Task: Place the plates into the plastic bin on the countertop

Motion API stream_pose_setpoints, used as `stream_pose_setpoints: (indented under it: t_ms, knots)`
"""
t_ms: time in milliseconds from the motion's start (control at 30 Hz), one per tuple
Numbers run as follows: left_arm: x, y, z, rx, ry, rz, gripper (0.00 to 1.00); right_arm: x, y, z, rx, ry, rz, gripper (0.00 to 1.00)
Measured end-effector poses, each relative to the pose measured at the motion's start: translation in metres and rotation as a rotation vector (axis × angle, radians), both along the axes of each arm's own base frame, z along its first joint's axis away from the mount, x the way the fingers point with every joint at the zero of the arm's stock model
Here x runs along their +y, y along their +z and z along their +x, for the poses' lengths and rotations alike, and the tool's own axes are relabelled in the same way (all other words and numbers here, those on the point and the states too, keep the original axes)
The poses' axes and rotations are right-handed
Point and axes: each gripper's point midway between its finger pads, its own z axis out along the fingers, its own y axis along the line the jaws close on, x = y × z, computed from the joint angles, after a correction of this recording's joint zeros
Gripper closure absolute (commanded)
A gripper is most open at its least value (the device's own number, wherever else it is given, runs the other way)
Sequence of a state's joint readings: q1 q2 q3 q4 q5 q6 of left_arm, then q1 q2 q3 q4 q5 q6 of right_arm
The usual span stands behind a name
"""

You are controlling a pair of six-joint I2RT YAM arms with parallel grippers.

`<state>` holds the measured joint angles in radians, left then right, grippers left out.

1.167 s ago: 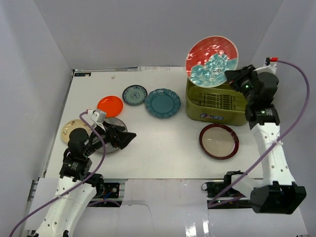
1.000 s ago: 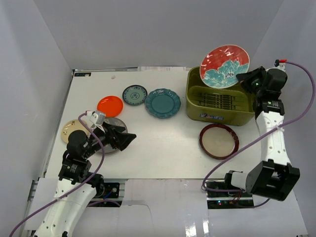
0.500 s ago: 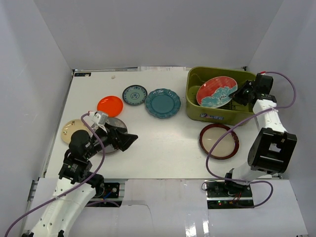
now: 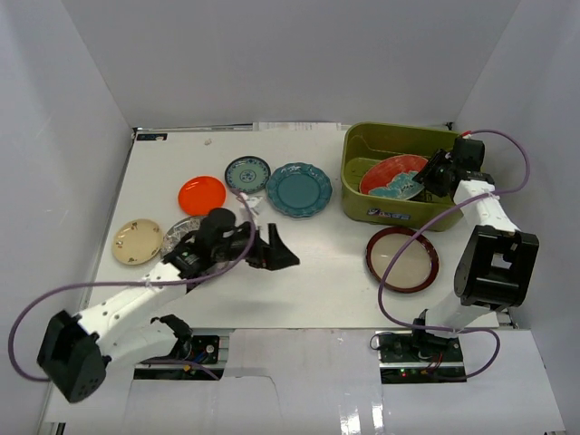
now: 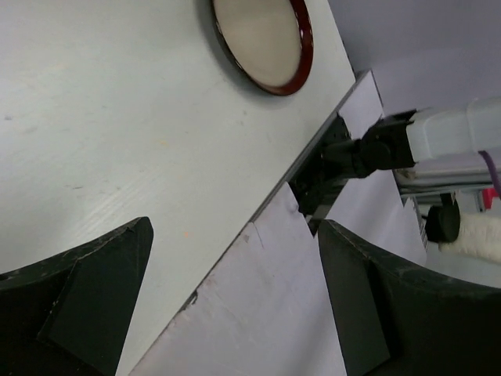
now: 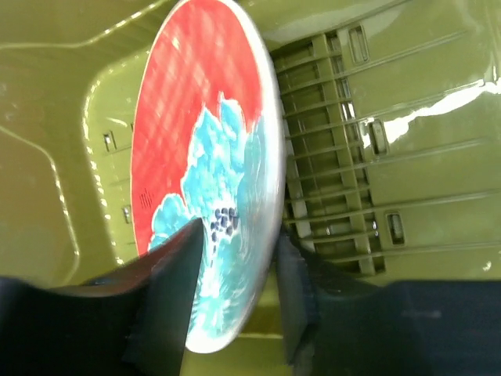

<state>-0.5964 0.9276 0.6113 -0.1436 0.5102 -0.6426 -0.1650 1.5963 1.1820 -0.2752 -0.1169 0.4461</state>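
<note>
The olive-green plastic bin [image 4: 391,216] stands at the back right of the white countertop [image 4: 317,272]. My right gripper [image 4: 427,178] is inside it, opening at the edge of the red-teal plate [image 4: 390,176], which leans tilted over the slotted bottom [image 6: 368,102]; one finger [image 6: 160,294] lies on the plate's face [image 6: 200,133]. My left gripper [image 4: 281,249] is open and empty over the table's middle front [image 5: 235,301]. The dark-red-rimmed cream plate [image 4: 401,259] lies in front of the bin and shows in the left wrist view [image 5: 262,39].
On the left half lie the teal scalloped plate [image 4: 299,189], small teal-white plate [image 4: 247,173], orange plate [image 4: 201,195], beige plate [image 4: 137,242] and grey plate [image 4: 178,234], partly under my left arm. Pale walls enclose the table. Its front edge [image 5: 258,196] is near my left gripper.
My right gripper has brought the red-teal plate down from above the bin into it. My left arm has swung right and forward, off the grey plate toward the table's middle.
</note>
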Motion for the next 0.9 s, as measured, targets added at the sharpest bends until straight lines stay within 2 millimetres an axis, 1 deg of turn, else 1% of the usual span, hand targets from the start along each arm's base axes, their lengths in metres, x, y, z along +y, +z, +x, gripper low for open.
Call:
stream_pose_setpoints:
  t_ms: [33, 67, 100, 133, 167, 233, 267, 300, 333, 367, 400, 500, 567, 667, 767, 833, 900]
  knots:
    - [-0.015, -0.005, -0.004, 0.016, -0.032, 0.020, 0.04, 0.000, -0.001, 0.000, 0.000, 0.000, -0.011, 0.48]
    - [-0.025, -0.005, -0.008, 0.018, -0.053, 0.028, 0.07, 0.000, -0.002, 0.000, -0.001, -0.001, -0.023, 0.45]
    - [-0.051, -0.012, -0.014, 0.034, -0.094, 0.059, 0.09, -0.001, -0.003, 0.000, -0.003, -0.003, -0.032, 0.40]
    - [-0.067, -0.018, -0.014, 0.041, -0.107, 0.081, 0.12, -0.001, -0.005, 0.000, 0.000, -0.005, -0.038, 0.39]
    - [-0.084, -0.025, -0.015, 0.048, -0.124, 0.100, 0.17, -0.002, -0.008, -0.002, 0.006, -0.007, -0.048, 0.32]
    - [-0.109, -0.048, -0.012, 0.074, -0.124, 0.153, 0.22, -0.003, -0.012, -0.005, 0.017, -0.009, -0.063, 0.24]
    - [-0.119, -0.064, -0.009, 0.090, -0.114, 0.183, 0.25, -0.004, -0.013, -0.006, 0.018, -0.009, -0.073, 0.11]
    - [-0.128, -0.080, -0.007, 0.103, -0.100, 0.217, 0.26, -0.005, -0.013, -0.007, 0.018, -0.016, -0.084, 0.05]
    - [-0.133, -0.095, -0.004, 0.112, -0.087, 0.250, 0.27, -0.008, -0.010, -0.008, 0.010, -0.023, -0.100, 0.02]
    - [-0.141, -0.109, -0.001, 0.115, -0.072, 0.279, 0.26, -0.009, -0.004, -0.008, -0.004, -0.028, -0.120, 0.06]
    - [-0.147, -0.123, 0.000, 0.119, -0.060, 0.308, 0.26, -0.010, 0.004, -0.007, -0.028, -0.028, -0.138, 0.08]
    - [-0.166, -0.146, 0.007, 0.114, -0.017, 0.340, 0.26, -0.006, 0.039, -0.006, -0.128, -0.030, -0.167, 0.10]
    - [-0.179, -0.144, 0.013, 0.098, 0.009, 0.305, 0.26, -0.001, 0.062, -0.007, -0.200, -0.025, -0.169, 0.10]
    - [-0.193, -0.142, 0.024, 0.088, 0.048, 0.256, 0.28, 0.008, 0.084, -0.014, -0.277, -0.007, -0.150, 0.09]
    - [-0.208, -0.143, 0.035, 0.091, 0.081, 0.208, 0.32, 0.018, 0.093, -0.028, -0.327, 0.014, -0.122, 0.06]
    - [-0.217, -0.145, 0.042, 0.091, 0.100, 0.184, 0.37, 0.025, 0.094, -0.040, -0.349, 0.028, -0.107, 0.03]
    - [-0.227, -0.145, 0.050, 0.093, 0.124, 0.162, 0.38, 0.034, 0.092, -0.058, -0.370, 0.044, -0.086, 0.02]
